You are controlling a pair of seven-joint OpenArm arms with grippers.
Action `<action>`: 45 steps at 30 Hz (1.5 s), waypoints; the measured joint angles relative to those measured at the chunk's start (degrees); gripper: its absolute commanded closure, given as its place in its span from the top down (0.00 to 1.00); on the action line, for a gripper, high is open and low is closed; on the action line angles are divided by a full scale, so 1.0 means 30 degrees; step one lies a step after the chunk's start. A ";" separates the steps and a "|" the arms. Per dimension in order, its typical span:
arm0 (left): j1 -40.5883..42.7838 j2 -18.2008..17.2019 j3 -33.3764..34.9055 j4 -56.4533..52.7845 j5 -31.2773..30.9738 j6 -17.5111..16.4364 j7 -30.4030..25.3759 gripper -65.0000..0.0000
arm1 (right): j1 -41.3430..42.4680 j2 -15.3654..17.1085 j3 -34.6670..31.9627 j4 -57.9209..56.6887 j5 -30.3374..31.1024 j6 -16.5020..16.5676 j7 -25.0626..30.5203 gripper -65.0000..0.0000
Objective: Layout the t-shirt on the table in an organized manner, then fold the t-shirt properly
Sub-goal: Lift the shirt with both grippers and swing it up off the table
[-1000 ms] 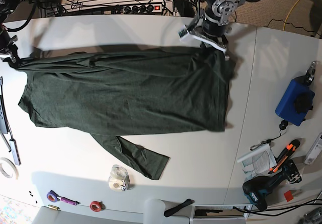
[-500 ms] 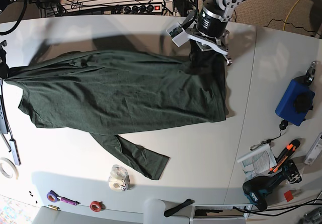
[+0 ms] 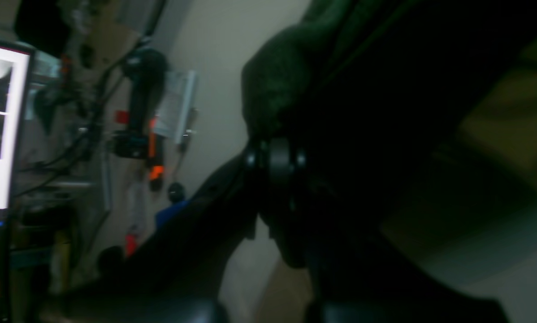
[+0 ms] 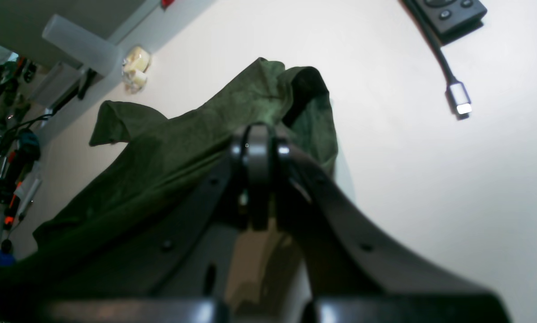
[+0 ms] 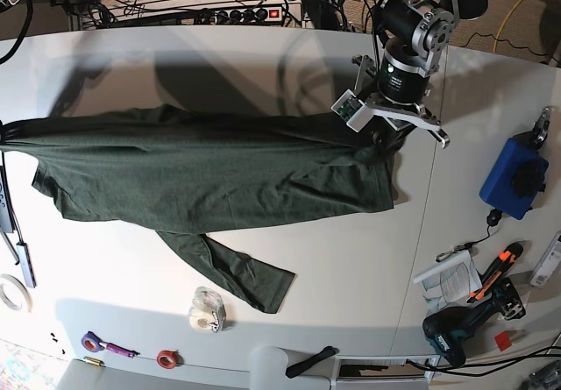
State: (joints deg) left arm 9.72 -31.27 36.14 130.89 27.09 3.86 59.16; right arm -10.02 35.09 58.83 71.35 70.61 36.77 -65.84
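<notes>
While both arms hold cloth taut, layout stage looks underway, not finished. Left gripper clenched on one end of t-shirt, lifted off table. Right gripper clamped on opposite end near left edge of base view. Shirt stretched lengthwise across tabletop, upper edge raised, lower body resting flat, one sleeve trailing toward tape roll. Wrinkles remain along raised edge. Left to do, by my guess: lay down flat, smooth, then all folds.
</notes>
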 measured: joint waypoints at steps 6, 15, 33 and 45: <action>0.1013 -0.0007 0.0022 0.0000 -0.0182 -0.0466 0.0073 0.00 | -0.0007 -0.0007 0.0000 0.0000 0.0168 -0.0007 -0.0233 0.00; -0.1115 0.0000 -0.0299 0.0000 0.1275 -0.0663 -0.1559 0.00 | 0.1785 0.1435 -0.0007 0.0022 0.1086 0.0124 -0.0240 0.00; -0.8058 -0.0007 -0.0306 -0.1647 -0.1581 -0.0656 -0.4131 0.00 | 0.6579 0.3446 -0.1719 0.0073 -0.0095 0.0109 0.0408 0.00; -1.4076 0.0073 -0.0262 -0.9646 -0.5472 -0.1209 -0.5792 0.00 | 1.0571 0.1035 -1.0535 -0.0015 -0.6484 -0.1253 0.4911 0.00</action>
State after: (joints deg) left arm -32.51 -31.05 35.35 101.95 10.68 0.23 41.78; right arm 21.69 38.19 27.22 71.31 51.16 33.01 -51.11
